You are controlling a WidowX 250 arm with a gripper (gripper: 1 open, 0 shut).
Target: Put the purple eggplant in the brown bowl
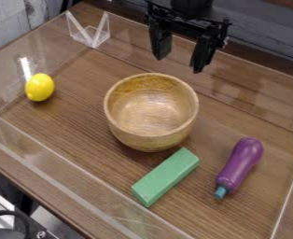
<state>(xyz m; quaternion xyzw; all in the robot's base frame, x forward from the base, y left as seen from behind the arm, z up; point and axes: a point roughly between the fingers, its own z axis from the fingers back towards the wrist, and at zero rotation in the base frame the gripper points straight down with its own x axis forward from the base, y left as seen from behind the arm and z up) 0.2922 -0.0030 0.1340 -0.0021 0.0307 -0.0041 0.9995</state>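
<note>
Yellow lemon (38,87) is being kept at far left. Brown bowl (152,111) is being shown centre, green block (165,176) just below it. Claw (187,51) is being held spread above the bowl's far side, gripping nothing. Purple eggplant (239,164) is being left lower right, well apart from the claw.

black gripper (184,51) with long, slim dark fingers (202,56); blocky black housing above, cut off by the frame
</note>
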